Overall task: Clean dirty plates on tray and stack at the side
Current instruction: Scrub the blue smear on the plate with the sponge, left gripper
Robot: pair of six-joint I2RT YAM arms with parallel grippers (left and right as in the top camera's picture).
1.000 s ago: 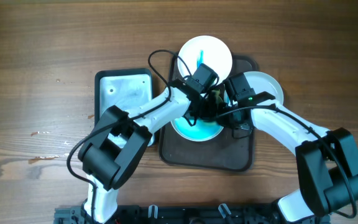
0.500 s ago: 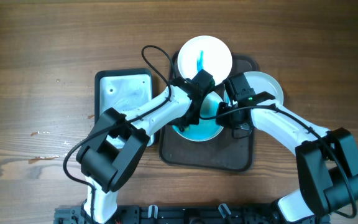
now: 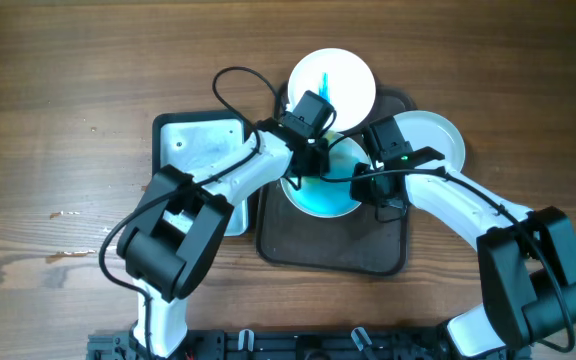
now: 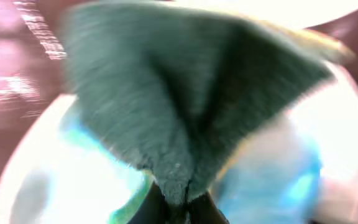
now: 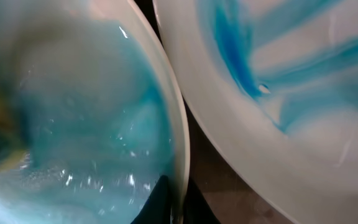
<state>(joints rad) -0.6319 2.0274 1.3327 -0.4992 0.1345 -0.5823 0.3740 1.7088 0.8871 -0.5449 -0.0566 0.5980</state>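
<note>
Plate [image 3: 320, 197], round, white, blue-smeared, lies on the dark brown rectangular tray [image 3: 333, 255]. The right gripper [image 3: 358, 183] clamps its rim between its jaws to steady it, while the left gripper [image 3: 306, 163], jaws clamped on a grey-green cloth [image 4: 179, 106], scrubs it just below.

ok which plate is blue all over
The middle plate on the tray: its whole face is blue. The far plate has only one blue streak, and the right plate has some blue streaks.
</note>
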